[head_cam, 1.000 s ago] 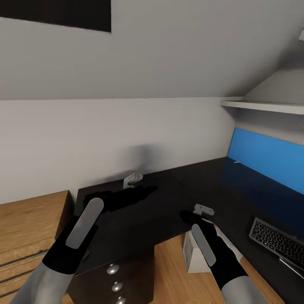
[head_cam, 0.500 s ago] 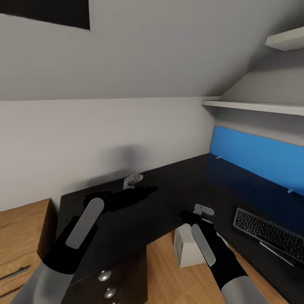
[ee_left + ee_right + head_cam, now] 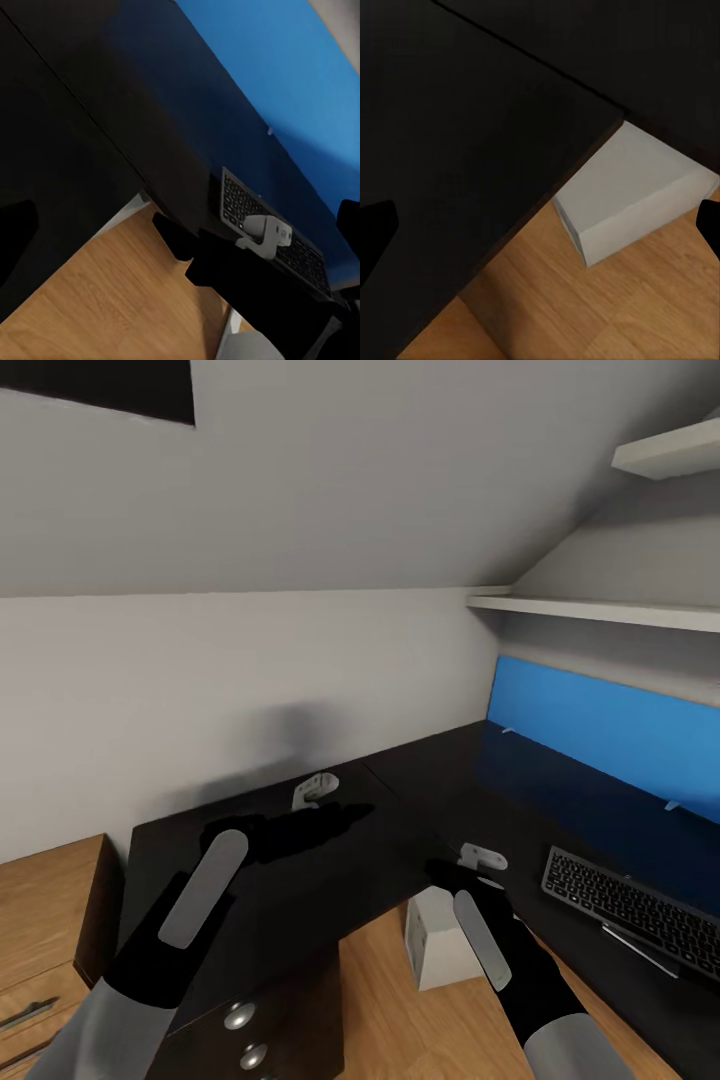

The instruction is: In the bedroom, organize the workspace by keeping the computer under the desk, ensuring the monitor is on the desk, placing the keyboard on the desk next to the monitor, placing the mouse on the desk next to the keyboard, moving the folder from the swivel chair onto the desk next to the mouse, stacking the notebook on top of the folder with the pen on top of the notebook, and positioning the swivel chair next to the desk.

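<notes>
Your left hand (image 3: 270, 830) and right hand (image 3: 448, 874) hover empty over the dark tabletop (image 3: 330, 860), fingers spread wide, carried forward as though you are positioning yourself rather than reaching. The keyboard (image 3: 630, 910) already lies on the tabletop before the blue panel (image 3: 600, 730), and the white computer (image 3: 437, 945) sits on the floor tucked beneath the tabletop's edge, where the task wants it.
</notes>
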You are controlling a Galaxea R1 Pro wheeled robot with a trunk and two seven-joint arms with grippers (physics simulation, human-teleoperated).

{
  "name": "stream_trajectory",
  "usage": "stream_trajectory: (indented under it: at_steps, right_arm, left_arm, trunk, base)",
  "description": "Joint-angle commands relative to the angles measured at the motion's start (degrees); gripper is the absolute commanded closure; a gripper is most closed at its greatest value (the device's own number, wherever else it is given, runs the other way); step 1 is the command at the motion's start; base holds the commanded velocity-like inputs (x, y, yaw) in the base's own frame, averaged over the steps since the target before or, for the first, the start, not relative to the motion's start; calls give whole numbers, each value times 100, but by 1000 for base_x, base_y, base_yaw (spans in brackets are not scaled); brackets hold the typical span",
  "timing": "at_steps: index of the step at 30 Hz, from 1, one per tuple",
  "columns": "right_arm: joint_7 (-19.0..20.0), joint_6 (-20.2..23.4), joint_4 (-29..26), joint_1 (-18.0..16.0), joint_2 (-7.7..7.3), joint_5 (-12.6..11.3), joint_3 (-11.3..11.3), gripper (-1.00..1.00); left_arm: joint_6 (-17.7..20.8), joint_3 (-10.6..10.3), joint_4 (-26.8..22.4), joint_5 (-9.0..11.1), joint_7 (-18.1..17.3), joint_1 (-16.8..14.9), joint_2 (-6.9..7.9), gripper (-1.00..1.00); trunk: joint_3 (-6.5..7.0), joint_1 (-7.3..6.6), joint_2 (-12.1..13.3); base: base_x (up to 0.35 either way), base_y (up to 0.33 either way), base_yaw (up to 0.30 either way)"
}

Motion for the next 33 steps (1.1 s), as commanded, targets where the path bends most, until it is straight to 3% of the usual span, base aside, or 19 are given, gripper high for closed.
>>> stream_trajectory:
  at_steps: [1,10,19,23,25,30,33]
  right_arm:
    - [-52,10,-8,-5,-3,-51,11,-100]
    - [-52,10,-2,-5,-5,-49,11,-100]
    - [-55,7,8,-5,-13,-49,-17,-100]
    - [-53,-61,93,-5,-124,-49,-148,-100]
    - [-52,-184,227,-5,-266,-55,-285,-100]
    - [-47,-502,295,-12,-526,-52,-361,-100]
    - [-45,-585,302,-13,-568,-51,-368,-100]
  left_arm:
    - [2,-8,-6,59,56,-5,4,-100]
    - [-4,-4,-6,47,42,-5,4,-100]
    - [1,-11,-6,60,51,-5,4,-100]
    - [1,-11,-6,61,55,-5,4,-100]
    - [1,-6,-6,62,54,-5,4,-100]
    - [2,-9,-6,55,52,-5,4,-100]
    - [2,-10,-6,54,52,-5,4,-100]
  trunk:
    - [-7,0,-4]
    - [-7,0,-4]
    - [-7,0,-4]
    - [-7,0,-4]
    - [-7,0,-4]
    - [-7,0,-4]
    - [-7,0,-4]
  base:
    - [0,0,0]
    - [98,0,-27]
    - [176,0,-231]
    - [22,0,-261]
    - [6,0,-263]
    - [2,0,-263]
    - [0,0,-263]
